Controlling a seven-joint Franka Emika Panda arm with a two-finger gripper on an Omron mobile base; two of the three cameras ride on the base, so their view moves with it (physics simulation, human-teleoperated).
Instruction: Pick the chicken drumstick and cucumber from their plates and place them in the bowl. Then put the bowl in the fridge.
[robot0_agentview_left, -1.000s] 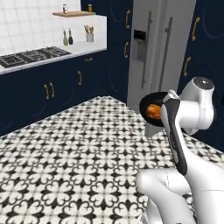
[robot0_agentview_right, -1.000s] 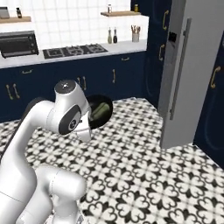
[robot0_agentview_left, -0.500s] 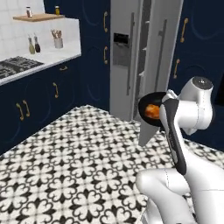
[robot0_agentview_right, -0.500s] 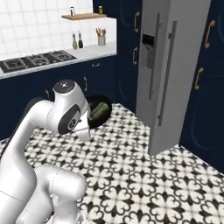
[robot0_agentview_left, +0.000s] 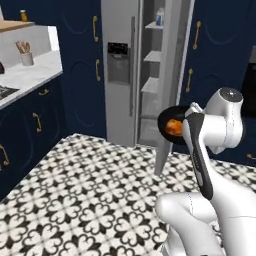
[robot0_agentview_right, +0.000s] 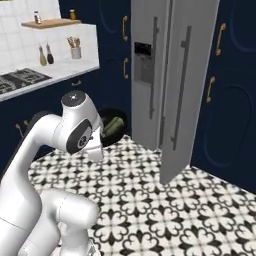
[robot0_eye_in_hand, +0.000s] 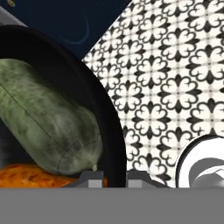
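Black bowl, green and orange food, grey fridge, navy cabinets.

The bowl (robot0_eye_in_hand: 111, 131) is glossy black; in it the cucumber (robot0_eye_in_hand: 43, 118) is mottled dark green and the drumstick (robot0_eye_in_hand: 30, 175) at 7 o'clock is speckled orange. The fridge (robot0_agentview_left: 120, 75) is metallic grey with a black dispenser panel (robot0_agentview_left: 118, 48) and pale shelves (robot0_agentview_left: 151, 85). The cabinets (robot0_agentview_right: 230, 100) are dark navy with gold handles (robot0_agentview_right: 218, 39). The floor (robot0_agentview_left: 90, 195) is tiled in a black-and-white floral pattern. The arm (robot0_agentview_right: 55, 145) is white with dark joints.
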